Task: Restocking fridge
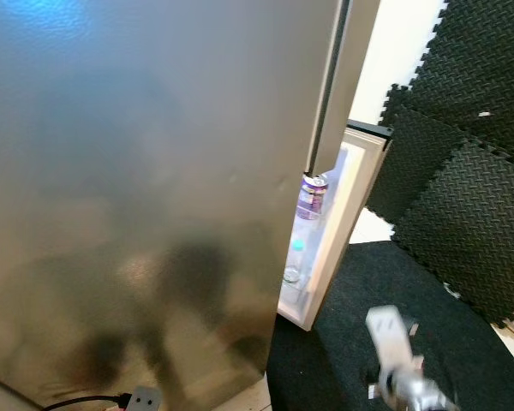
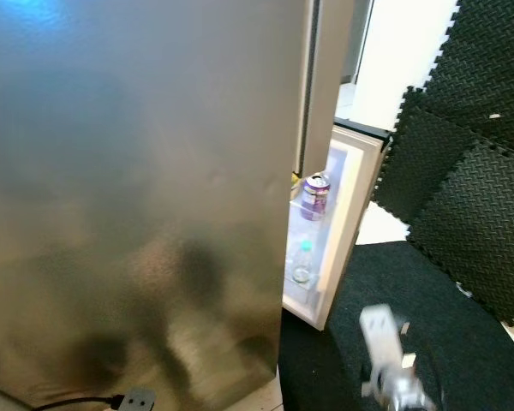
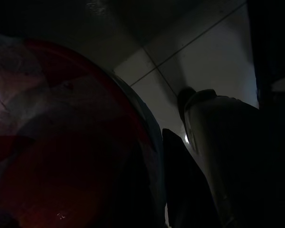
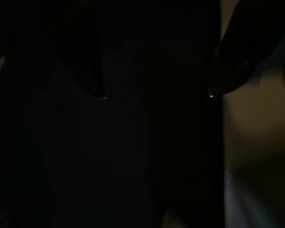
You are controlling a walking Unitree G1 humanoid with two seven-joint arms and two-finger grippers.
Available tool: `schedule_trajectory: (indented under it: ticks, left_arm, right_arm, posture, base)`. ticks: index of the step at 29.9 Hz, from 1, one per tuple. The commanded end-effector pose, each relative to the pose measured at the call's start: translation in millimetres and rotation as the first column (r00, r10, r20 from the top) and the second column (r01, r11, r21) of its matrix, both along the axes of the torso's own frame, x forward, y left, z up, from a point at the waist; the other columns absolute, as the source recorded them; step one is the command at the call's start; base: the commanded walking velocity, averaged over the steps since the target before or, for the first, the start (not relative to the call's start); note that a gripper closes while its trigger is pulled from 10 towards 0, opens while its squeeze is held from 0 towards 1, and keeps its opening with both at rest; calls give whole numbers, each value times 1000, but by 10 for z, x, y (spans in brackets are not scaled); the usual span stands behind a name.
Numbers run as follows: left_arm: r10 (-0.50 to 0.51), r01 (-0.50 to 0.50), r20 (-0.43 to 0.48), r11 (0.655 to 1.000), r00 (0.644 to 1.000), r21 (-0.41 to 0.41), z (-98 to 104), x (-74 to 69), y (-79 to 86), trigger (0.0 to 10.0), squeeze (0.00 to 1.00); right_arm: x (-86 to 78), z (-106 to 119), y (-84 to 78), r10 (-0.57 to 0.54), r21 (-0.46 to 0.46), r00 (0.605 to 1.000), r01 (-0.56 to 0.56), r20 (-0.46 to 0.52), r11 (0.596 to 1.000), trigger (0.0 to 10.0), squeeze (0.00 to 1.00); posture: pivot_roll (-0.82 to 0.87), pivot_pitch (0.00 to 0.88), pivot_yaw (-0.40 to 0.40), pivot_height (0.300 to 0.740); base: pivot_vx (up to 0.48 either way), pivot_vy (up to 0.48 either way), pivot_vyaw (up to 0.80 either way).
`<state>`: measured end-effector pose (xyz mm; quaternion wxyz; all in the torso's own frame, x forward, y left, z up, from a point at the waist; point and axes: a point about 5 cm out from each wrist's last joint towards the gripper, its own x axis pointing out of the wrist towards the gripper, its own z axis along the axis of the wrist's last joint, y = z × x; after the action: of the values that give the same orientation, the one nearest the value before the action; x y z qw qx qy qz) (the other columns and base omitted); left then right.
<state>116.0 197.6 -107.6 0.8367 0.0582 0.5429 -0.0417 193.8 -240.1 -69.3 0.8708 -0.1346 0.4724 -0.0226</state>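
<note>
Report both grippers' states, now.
Left gripper: against a red rounded object; grip cannot be told.
Right gripper: open, two black fingertips apart, holding nothing.

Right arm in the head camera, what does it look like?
The right arm shows blurred at the lower edge: a pale silver-white boxy segment above a shiny metallic joint. In the dark wrist view, the right gripper has two long black fingers with tiny glints at the tips.

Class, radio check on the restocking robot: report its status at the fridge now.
Right tool open, hanging in shadow. Left tool state unclear, red object close before it. Fridge door ajar; can and bottle on door shelves. Silver panel blocks the interior.
</note>
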Motion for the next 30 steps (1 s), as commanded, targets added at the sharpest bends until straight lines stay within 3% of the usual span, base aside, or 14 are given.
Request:
schedule_trajectory:
  ticks: [1,3,4,5,6,9,10,11,12,20,24,30]
  left_arm:
    - [-11,11,-54,1000,998,3,-42,-124,-23,10000,0]
    - [-9,9,-55,1000,998,-1,-43,-128,-27,10000,0]
    - [-9,9,-55,1000,998,-1,-43,-128,-27,10000,0]
    - [-9,8,-57,1000,998,-2,-45,-132,-28,10000,0]
    - [-4,3,-62,1000,998,-5,-48,-144,-27,10000,0]
    - [6,-7,-65,1000,998,-8,-50,-154,-24,10000,0]
    - [17,-18,-65,1000,998,-10,-52,-162,-22,10000,0]
    - [17,-18,-65,1000,998,-10,-52,-162,-22,10000,0]
    - [18,-19,-66,1000,998,-10,-53,-166,-22,10000,0]
    - [15,-16,-65,1000,998,-20,-52,-155,-36,10000,0]
    - [17,-19,-69,999,997,-26,-53,-150,-48,10000,0]
    - [18,-20,-77,999,997,-30,-59,-171,-58,10000,0]
  right_arm:
    - [-136,-70,-2,20,-5,998,-21,-62,1000,0,0]
    - [-408,-193,9,31,-4,987,-32,-156,999,0,0]
    - [-408,-193,9,31,-4,987,-32,-156,999,0,0]
    - [-531,-239,5,36,-7,980,-39,-198,999,0,0]
    - [-767,-315,-1,48,-5,961,-51,-272,999,0,0]
    - [-895,-348,-8,57,-3,949,-60,-309,998,0,0]
    - [-919,-352,-17,56,-1,947,-59,-317,998,1922,0]
    - [-919,-352,-17,56,-1,947,-59,-317,998,1922,0]
    - [-918,-351,-21,53,0,947,-56,-318,998,10000,0]
    - [-763,-314,7,139,4,942,-145,-306,989,10000,0]
    - [-641,-285,46,170,3,944,-177,-281,984,10000,0]
    - [-669,-298,64,182,7,939,-188,-293,982,10000,0]
  posture:
    - [-10,0,-9,740]
    - [-10,0,-9,740]
    - [-10,0,-9,740]
    - [-10,0,-9,740]
    - [-10,0,-3,740]
    - [-11,0,-3,740]
    - [-13,0,-2,740]
    - [-13,0,-2,740]
    - [-15,0,-1,740]
    - [-14,0,-6,740]
    - [-14,0,-8,740]
    - [-11,0,-7,740]
  base:
    - [0,0,0]
    - [0,0,0]
    - [0,0,0]
    - [0,0,0]
    - [0,0,0]
    - [0,0,0]
    - [0,0,0]
    - [0,0,0]
    - [0,0,0]
    - [0,0,0]
    - [0,-434,0]
    - [0,-480,0]
